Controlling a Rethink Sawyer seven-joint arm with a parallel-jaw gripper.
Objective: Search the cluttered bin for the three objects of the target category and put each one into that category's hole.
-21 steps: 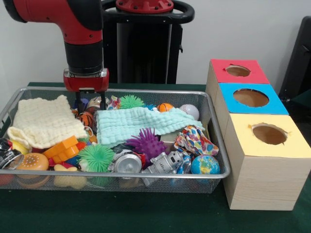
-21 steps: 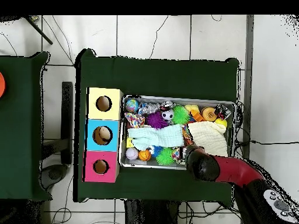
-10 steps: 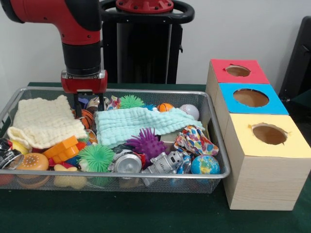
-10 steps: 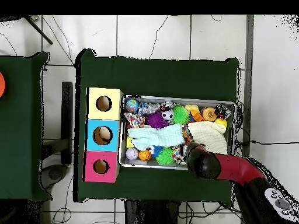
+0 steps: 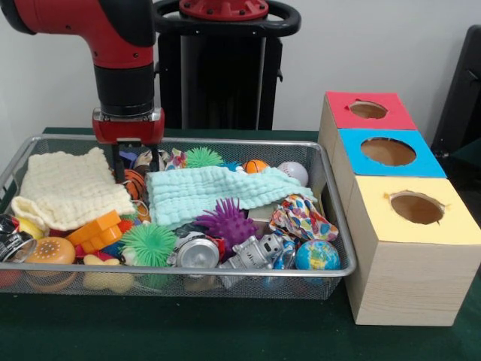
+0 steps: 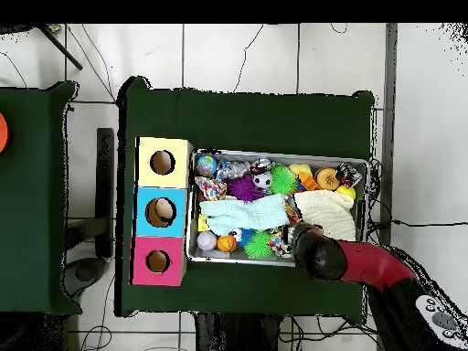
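While bin (image 5: 331,188) remains heaped from cream cloth (image 5: 64,188) through mint cloth (image 5: 218,192) to globe ball (image 5: 316,256), far from finished; nothing visibly delivered to red, blue or yellow holes. Gripper (image 5: 135,162) fingers spread apart, lowered astride striped orange ball (image 5: 134,183), not yet clamped.

No readable text

No lettering, label, brand, number or sign can be read on the toys in the wire bin (image 5: 334,218), on the three coloured boxes (image 5: 398,218), or on the red arm (image 5: 124,45).
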